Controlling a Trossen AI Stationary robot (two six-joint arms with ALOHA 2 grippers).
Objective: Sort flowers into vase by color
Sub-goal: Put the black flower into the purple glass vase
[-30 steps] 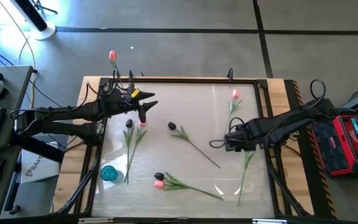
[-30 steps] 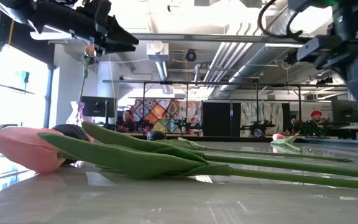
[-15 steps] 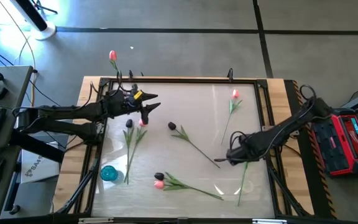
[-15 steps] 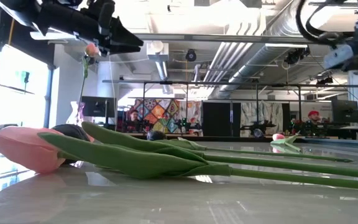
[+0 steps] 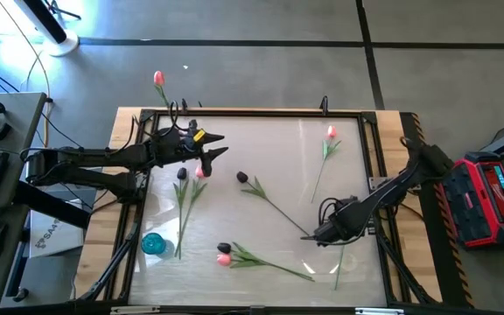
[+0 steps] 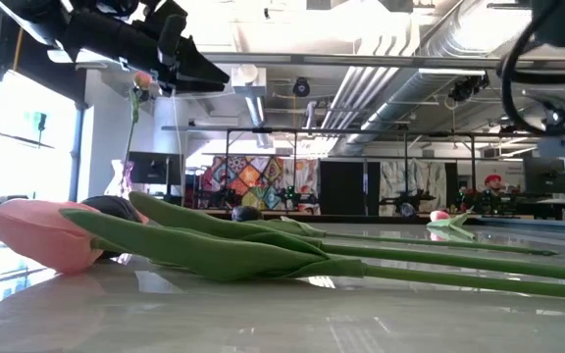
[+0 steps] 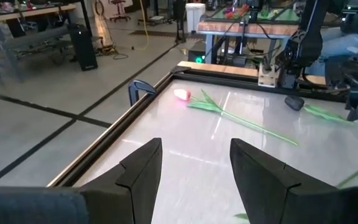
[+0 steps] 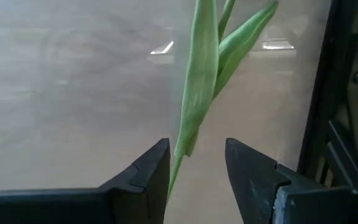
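- We see the right gripper [image 8: 194,171] spread, low over the table [image 5: 278,140], straddling a green stem [image 8: 194,93].
- We see the left gripper [image 7: 194,168] spread, raised above the flowers [image 5: 261,188] lying scattered on the table.

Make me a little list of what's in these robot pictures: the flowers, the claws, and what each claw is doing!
Table: glass top in a wood frame
Flowers: pink and dark tulips lying flat, such as the far pink tulip and the middle dark tulip
Left claw: open, holding nothing, above the table's far left part
Right claw: open, low, straddling a green stem near the table's right side
Blue object: front left, unclear what it is
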